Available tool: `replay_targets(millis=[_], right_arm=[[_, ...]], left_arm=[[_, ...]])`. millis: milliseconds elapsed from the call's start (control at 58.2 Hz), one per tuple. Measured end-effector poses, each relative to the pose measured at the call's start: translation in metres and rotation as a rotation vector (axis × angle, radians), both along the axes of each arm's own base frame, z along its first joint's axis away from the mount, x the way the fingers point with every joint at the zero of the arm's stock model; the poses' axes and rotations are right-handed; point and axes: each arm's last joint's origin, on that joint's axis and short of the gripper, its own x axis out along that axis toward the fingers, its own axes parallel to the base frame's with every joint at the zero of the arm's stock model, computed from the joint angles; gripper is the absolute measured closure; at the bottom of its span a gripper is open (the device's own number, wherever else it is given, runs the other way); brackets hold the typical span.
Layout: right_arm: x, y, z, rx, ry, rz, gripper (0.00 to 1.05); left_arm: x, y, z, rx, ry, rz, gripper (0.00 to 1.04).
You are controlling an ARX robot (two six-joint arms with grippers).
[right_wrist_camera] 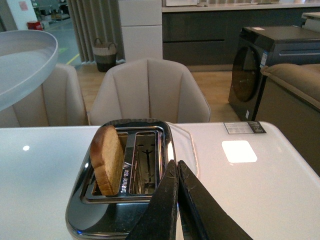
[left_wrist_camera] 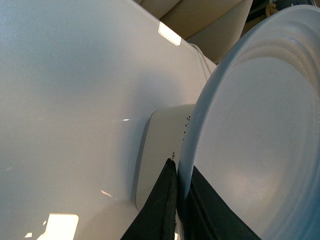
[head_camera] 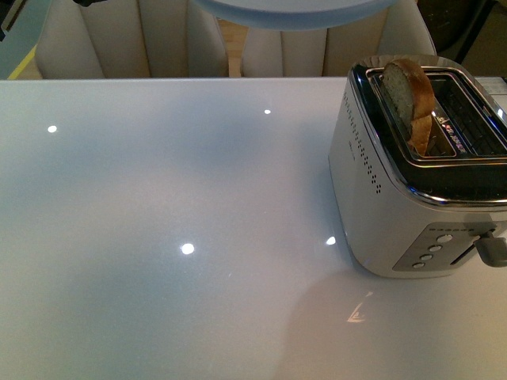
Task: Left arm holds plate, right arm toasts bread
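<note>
The pale blue-grey plate [left_wrist_camera: 260, 140] hangs in the air, its rim pinched by my left gripper [left_wrist_camera: 178, 172], which is shut on it. The plate's underside [head_camera: 293, 11] shows at the top of the front view, and its edge [right_wrist_camera: 22, 60] shows in the right wrist view. A slice of brown bread [head_camera: 410, 99] stands tilted in the toaster's left slot, its top half sticking out [right_wrist_camera: 107, 159]. My right gripper [right_wrist_camera: 176, 167] is shut and empty, held in the air back from the toaster, on its near side. It is out of the front view.
The chrome and white toaster [head_camera: 396, 198] stands at the right of the glossy white table [head_camera: 158, 237], its lever [head_camera: 491, 249] at the front. Beige chairs [right_wrist_camera: 150, 90] line the far table edge. A dark appliance [right_wrist_camera: 260, 65] stands beyond.
</note>
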Motion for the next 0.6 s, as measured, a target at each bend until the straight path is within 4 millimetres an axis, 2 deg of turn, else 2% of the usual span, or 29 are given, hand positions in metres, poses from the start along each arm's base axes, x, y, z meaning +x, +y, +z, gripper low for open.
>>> replay_targets(millis=[602], right_arm=[[-0.013, 0.0, 0.0, 0.0, -0.002, 0.0, 1.03]], left_arm=[[0.0, 0.0, 0.0, 0.0, 0.0, 0.0, 1.02]])
